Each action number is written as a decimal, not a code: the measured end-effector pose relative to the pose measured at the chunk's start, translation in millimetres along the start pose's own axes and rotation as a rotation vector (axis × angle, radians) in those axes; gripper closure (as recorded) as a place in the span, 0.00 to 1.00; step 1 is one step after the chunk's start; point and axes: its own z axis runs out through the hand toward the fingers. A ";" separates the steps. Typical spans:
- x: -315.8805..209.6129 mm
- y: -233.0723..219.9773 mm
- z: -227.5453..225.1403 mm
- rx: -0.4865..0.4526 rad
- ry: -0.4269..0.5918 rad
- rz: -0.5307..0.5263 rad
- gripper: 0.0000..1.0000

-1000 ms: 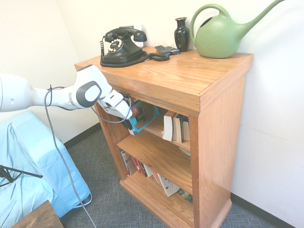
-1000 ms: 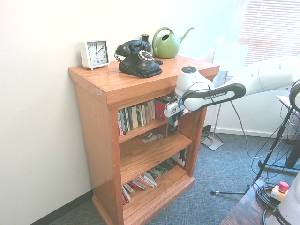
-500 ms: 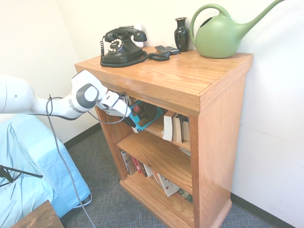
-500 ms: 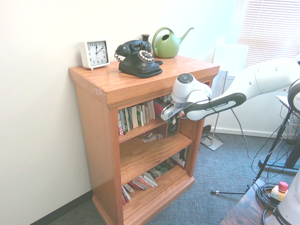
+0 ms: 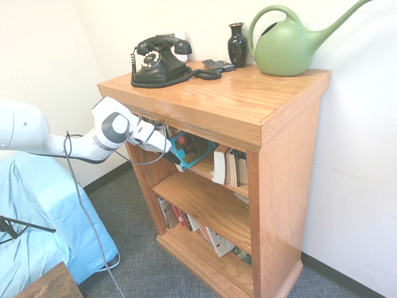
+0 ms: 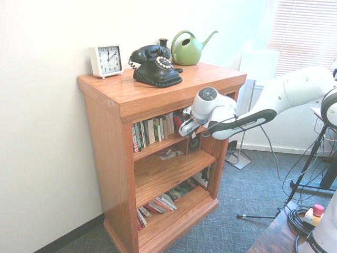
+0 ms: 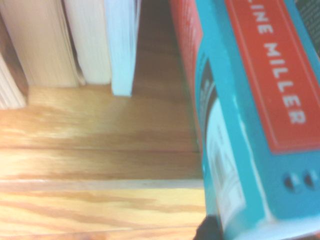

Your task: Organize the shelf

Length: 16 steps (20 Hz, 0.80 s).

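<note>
The end effector (image 5: 175, 153), closed on a teal book (image 5: 191, 149), has pushed further into the shelf's (image 5: 260, 118) top tier since a second ago; upright books (image 7: 82, 42) stand beyond it.

One shelf (image 5: 248, 105) with three tiers. On its top board: one black telephone (image 5: 158, 59), one green watering can (image 5: 288, 46), one dark vase (image 5: 237, 43), one white clock (image 6: 107, 60). One teal-and-red book (image 5: 189, 150) tilted in the upper tier.
</note>
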 end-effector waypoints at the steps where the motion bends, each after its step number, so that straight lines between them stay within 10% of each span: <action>1: -0.5 -1.3 0.4 0.012 -0.001 0.014 1.00; 10: -2.8 -6.7 3.2 0.093 -0.010 0.078 1.00; 11: -2.8 -6.7 3.2 0.093 -0.010 0.078 0.00; 16: -3.0 -6.7 3.1 0.091 -0.011 0.077 0.00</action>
